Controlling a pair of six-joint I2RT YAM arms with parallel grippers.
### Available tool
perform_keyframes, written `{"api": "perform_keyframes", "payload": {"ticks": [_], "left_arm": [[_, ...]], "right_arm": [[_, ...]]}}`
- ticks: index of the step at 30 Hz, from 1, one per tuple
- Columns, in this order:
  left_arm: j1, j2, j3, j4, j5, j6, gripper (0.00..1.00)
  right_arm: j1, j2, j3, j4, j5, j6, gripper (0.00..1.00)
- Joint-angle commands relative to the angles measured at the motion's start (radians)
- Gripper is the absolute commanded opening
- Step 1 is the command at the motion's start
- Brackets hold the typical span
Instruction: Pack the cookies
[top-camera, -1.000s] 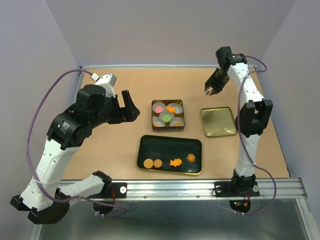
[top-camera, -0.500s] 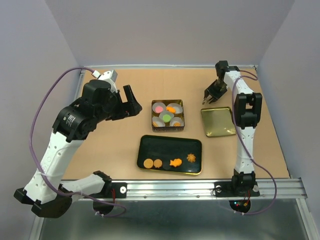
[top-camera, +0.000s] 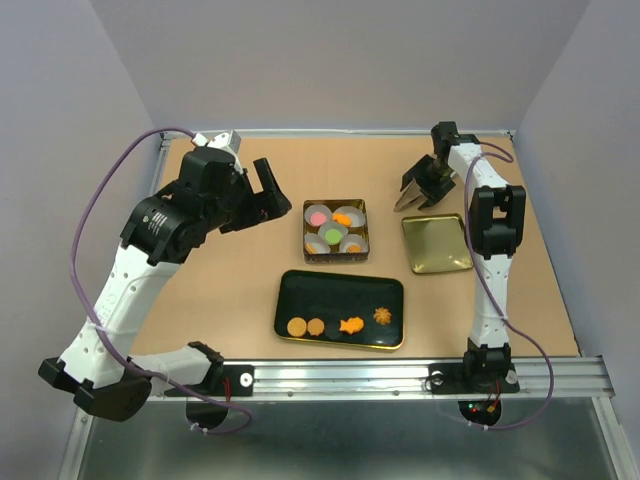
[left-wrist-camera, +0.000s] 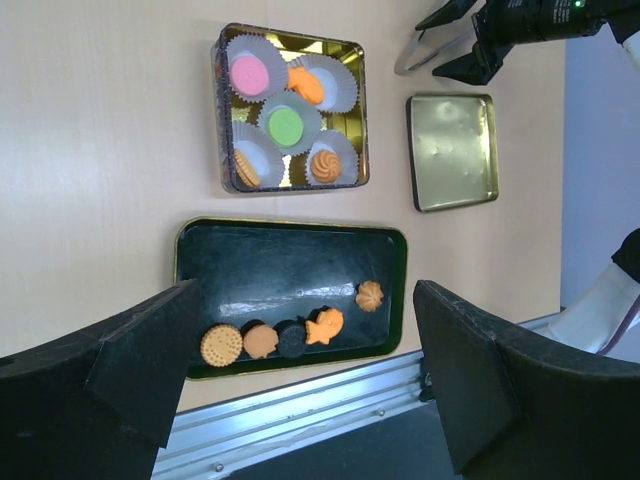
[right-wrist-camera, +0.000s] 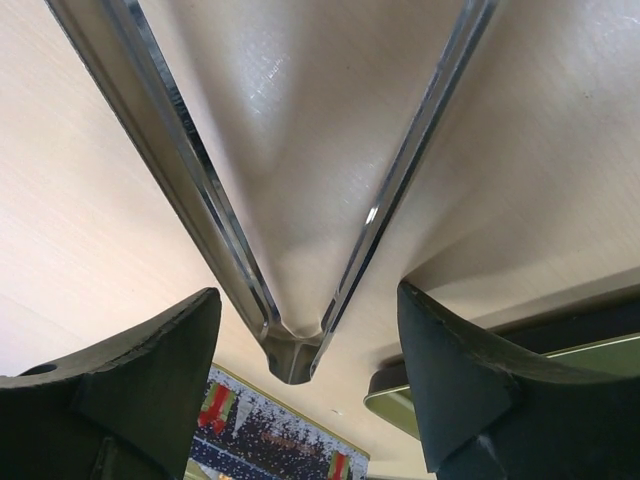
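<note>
Several cookies lie in a row on the black tray: two tan rounds, a dark round, an orange fish and a swirl. They also show in the left wrist view, where the fish sits left of the swirl. The open tin holds pink, green and orange cookies in white paper cups. My left gripper is open and empty, high up to the left of the tin. My right gripper is open and empty, low behind the gold lid.
The gold lid lies upside down to the right of the tin, also in the left wrist view. The right wrist view shows a V-shaped metal strip, the lid's edge and the tin's patterned side. A metal rail runs along the near edge.
My left arm has moved a little with its gripper still open. My right gripper has come down toward the table behind the lid and has opened wide.
</note>
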Motion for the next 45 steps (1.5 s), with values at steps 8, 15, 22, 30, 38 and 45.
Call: {"api": "perform_keyframes", "payload": {"ticks": [8, 15, 22, 30, 38, 45], "left_arm": [[-0.004, 0.069, 0.067, 0.076, 0.017, -0.012, 0.99], [-0.005, 0.145, 0.130, 0.097, 0.081, 0.032, 0.99], [-0.005, 0.178, 0.143, 0.114, 0.074, 0.052, 0.99], [-0.004, 0.214, 0.106, 0.194, 0.055, 0.015, 0.99], [-0.005, 0.250, 0.051, 0.267, 0.029, -0.063, 0.99], [-0.004, 0.202, -0.055, 0.318, 0.029, -0.120, 0.99]], "right_arm": [[-0.012, -0.131, 0.011, 0.010, -0.023, -0.095, 0.79], [0.000, -0.363, -0.150, 0.010, -0.013, -0.169, 0.80], [0.072, -0.634, -0.468, 0.013, 0.042, -0.249, 0.79], [0.144, -0.775, -0.738, 0.022, 0.084, -0.328, 0.73], [0.144, -0.743, -0.805, 0.083, 0.112, -0.385, 0.68], [0.149, -0.635, -0.773, 0.143, 0.042, -0.361, 0.63]]}}
